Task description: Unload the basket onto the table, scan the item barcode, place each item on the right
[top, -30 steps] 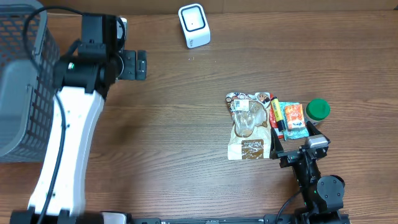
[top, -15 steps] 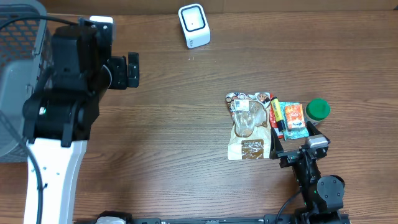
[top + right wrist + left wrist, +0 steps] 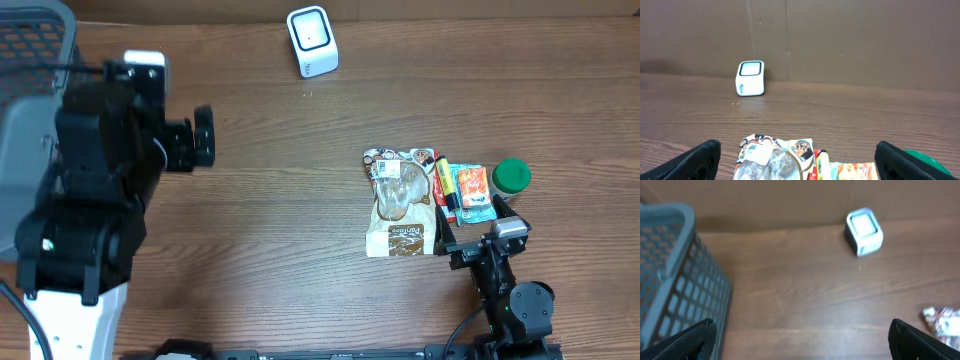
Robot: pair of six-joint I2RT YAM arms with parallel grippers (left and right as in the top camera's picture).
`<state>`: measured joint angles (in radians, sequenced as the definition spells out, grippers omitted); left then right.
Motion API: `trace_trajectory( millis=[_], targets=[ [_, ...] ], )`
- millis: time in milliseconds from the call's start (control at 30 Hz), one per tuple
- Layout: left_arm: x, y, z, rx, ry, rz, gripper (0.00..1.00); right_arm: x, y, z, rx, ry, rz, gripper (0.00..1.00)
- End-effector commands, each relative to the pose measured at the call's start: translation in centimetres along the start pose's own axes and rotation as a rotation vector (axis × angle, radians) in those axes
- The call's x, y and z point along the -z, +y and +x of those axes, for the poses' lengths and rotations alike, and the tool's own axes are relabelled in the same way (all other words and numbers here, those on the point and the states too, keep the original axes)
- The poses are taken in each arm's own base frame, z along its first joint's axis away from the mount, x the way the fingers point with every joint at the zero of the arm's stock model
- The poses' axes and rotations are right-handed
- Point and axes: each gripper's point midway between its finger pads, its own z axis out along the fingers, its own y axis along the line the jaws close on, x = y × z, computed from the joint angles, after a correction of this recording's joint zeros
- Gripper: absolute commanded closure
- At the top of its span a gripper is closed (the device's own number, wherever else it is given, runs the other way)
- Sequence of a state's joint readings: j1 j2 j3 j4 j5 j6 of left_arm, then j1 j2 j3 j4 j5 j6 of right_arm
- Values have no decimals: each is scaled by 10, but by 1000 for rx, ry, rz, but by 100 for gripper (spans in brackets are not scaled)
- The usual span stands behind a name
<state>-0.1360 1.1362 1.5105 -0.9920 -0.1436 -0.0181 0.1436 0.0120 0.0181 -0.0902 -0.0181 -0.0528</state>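
At the far edge of the table (image 3: 280,200), close to the brown wall (image 3: 840,35), a small white barcode scanner (image 3: 312,40) stands alone, well apart from both arms. On the right half of the table the items lie in one tight cluster: a printed snack bag (image 3: 400,200) with a clear window; a yellow stick (image 3: 441,180) along its right edge; an orange packet (image 3: 472,187) just beside that; a green round lid (image 3: 511,176) at the far right. None of them is lifted or held; no barcode is legible from any view. The right end effector (image 3: 480,225) sits at the near side of the cluster with its fingers spread wide and nothing between them; whether a finger touches the bag cannot be told. The left end effector (image 3: 203,137) is over bare wood on the left side, near the grey mesh basket (image 3: 25,120); its fingers are also spread wide and empty, and its wrist view is blurred, showing basket, scanner and a corner of the snack bag.
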Motion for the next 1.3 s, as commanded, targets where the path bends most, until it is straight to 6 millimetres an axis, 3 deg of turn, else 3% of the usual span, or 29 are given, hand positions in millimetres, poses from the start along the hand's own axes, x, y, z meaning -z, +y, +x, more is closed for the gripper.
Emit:
trace_trajectory(
  millis=[0, 233, 300, 400, 533, 700, 800, 900, 1000, 1267],
  targets=[
    [-6, 5, 33, -26, 55, -23, 0, 0, -4, 1, 5, -5, 17, 0],
    [-18, 5, 124, -47, 193, -28, 0, 0, -4, 1, 5, -5, 17, 0],
    [-21, 7, 133, -38, 159, -35, 0, 0, -4, 1, 5, -5, 17, 0],
    [-26, 3, 128, -5, 26, -4, 0, 0, -4, 1, 5, -5, 17, 0],
    [-18, -7, 101, 24, -225, 69, 0, 0, -4, 1, 5, -5, 17, 0],
    [22, -14, 63, 46, -593, 149, 0, 0, -4, 1, 5, -5, 17, 0],
    [50, -9, 51, 79, -790, 160, 0, 0, -4, 1, 5, -5, 17, 0],
    [66, 3, 51, 139, -928, 140, 0, 0, -4, 1, 5, -5, 17, 0],
    [71, 12, 60, 184, -1007, 119, 0, 0, -4, 1, 5, -5, 17, 0],
    [47, 16, 97, 227, -1029, 114, 0, 0, -4, 1, 5, -5, 17, 0]
  ],
)
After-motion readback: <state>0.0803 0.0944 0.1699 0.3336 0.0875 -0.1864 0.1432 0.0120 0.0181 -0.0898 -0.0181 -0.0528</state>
